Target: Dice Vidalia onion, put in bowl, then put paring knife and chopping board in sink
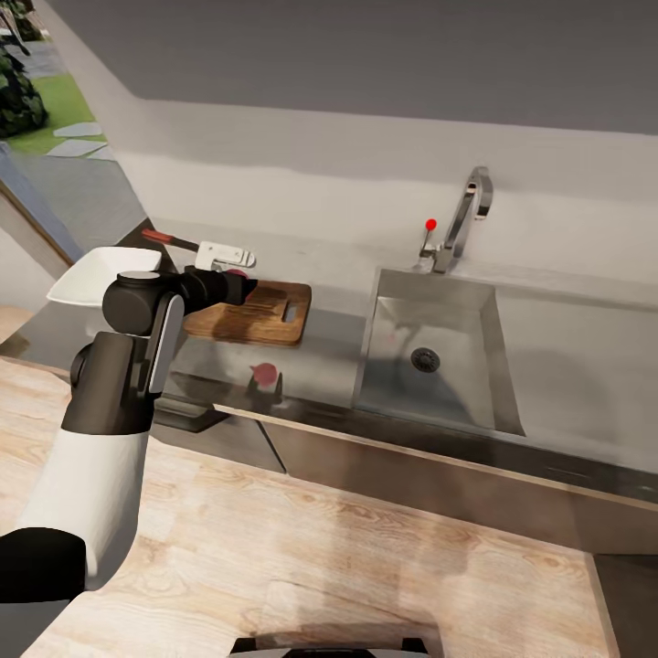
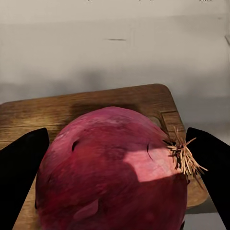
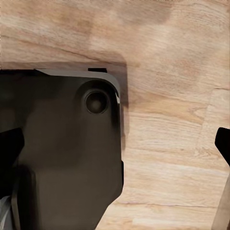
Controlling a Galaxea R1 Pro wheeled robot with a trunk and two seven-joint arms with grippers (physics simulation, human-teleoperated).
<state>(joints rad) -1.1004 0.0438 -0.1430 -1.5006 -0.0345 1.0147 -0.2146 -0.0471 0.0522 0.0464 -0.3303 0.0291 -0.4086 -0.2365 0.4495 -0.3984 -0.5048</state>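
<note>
The grey countertop [image 1: 338, 352] carries the chopping board [image 1: 260, 315], bowl [image 1: 96, 274] and paring knife [image 1: 169, 239].

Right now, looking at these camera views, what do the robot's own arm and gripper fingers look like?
In the head view the left arm has a glossy white lower shell, then dark grey and black rounded joint housings with a light grey panel along one link. No cables or markings are visible. The left gripper has flat, matte black fingers with angled tips. The right gripper also has black fingers at the picture's edges.

The sink [image 1: 439, 352] basin lies open, with only the tap [image 1: 464, 219] rising behind it.
</note>
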